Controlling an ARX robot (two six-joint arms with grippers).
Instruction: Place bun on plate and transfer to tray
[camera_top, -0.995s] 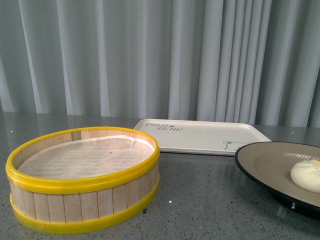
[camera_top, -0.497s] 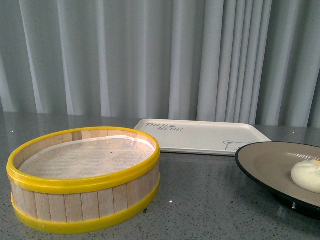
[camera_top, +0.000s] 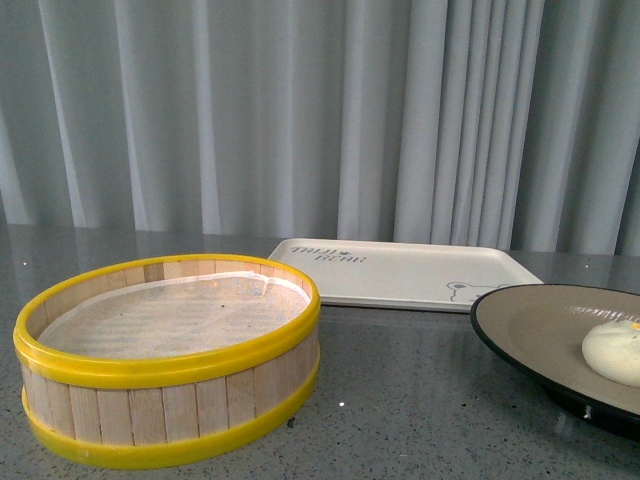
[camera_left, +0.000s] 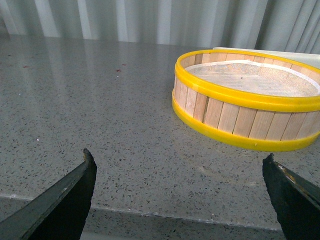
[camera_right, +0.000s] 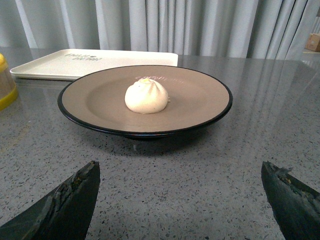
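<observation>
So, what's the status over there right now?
Both sets of jaws open, empty. Bun sits on plate; plate on table, not yet on tray. Steamer basket off to the side, path to tray looks clear.

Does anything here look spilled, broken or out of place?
Nothing stands out. The bun sits upright near the middle of the plate, the tray lies flat with nothing on it, and the wooden basket stands level and looks undamaged.
</observation>
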